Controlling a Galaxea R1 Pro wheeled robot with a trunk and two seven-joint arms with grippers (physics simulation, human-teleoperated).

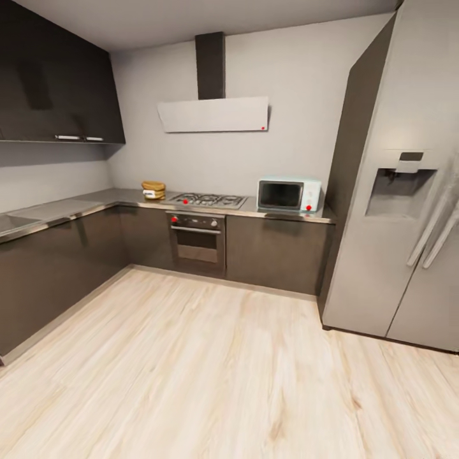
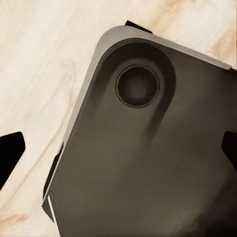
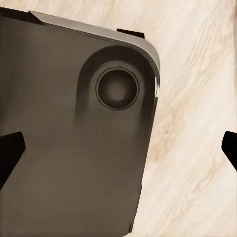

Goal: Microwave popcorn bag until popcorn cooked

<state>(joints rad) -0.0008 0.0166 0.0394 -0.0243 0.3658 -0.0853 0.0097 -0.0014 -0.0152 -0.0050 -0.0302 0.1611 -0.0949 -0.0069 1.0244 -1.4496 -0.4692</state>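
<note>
The popcorn bag (image 1: 153, 189) sits on the bench (image 1: 76, 205), beyond the gas hob (image 1: 207, 200) from the microwave (image 1: 289, 194). Drive across the wood floor (image 1: 191, 370) toward the hob, stopping squarely before the bag. Both hands are spread wide, empty.

grey fridge (image 1: 408, 210) (rt), hob (image 1: 207, 200), oven (image 1: 197, 240)

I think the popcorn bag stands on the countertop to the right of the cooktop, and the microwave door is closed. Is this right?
Not quite. In the head view the popcorn bag stands on the countertop to the left of the cooktop, not the right. The microwave, its door closed, is the thing on the right.
</note>
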